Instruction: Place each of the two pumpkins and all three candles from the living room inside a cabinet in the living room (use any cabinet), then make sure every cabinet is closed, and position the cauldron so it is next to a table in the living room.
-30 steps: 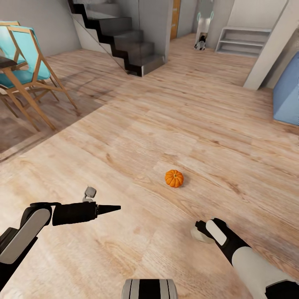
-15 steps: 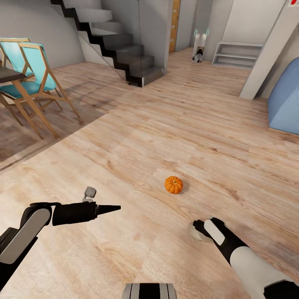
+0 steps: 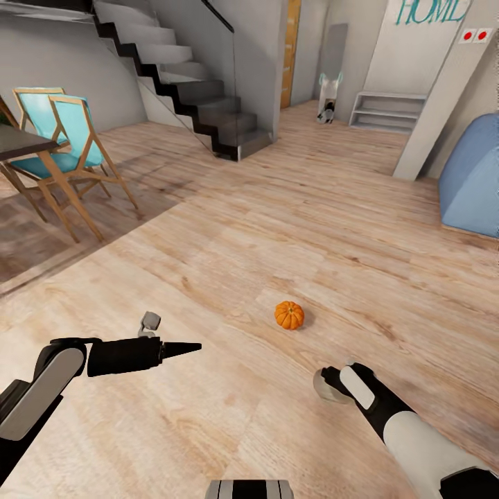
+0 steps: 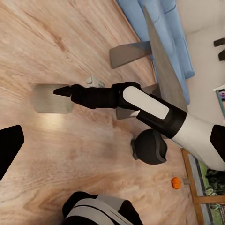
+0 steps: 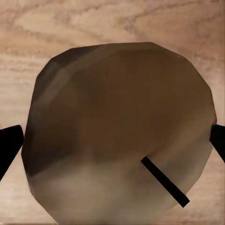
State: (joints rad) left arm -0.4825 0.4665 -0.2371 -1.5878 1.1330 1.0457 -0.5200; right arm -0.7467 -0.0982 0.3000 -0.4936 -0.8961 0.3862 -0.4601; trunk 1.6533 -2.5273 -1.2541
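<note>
A bright-orange pumpkin [image 3: 289, 315] sits on the wood floor ahead of both arms. My right gripper [image 3: 328, 381] is shut on a grey-beige candle [image 3: 321, 392] low over the floor; the right wrist view has the candle's top [image 5: 117, 131] with its wick between the two fingertips. My left gripper [image 3: 195, 345] points right, open and empty, left of the pumpkin. In the left wrist view the held candle [image 4: 49, 99] shows, with a dark round cauldron [image 4: 150, 146], a second pumpkin [image 4: 176, 183] and the table's slanted grey leg [image 4: 130, 53] beyond it.
Blue-seated wooden chairs [image 3: 66, 156] and a dark table edge stand at the left. A staircase [image 3: 187, 90] rises at the back. A blue sofa [image 3: 471, 173] is at the right, by a white pillar [image 3: 443, 104]. A low white shelf [image 3: 388, 111] stands far back.
The whole head view has shifted: more of the far wall shows, and the pumpkin sits lower in the picture. Both arms keep their pose, the candle still in the right gripper.
</note>
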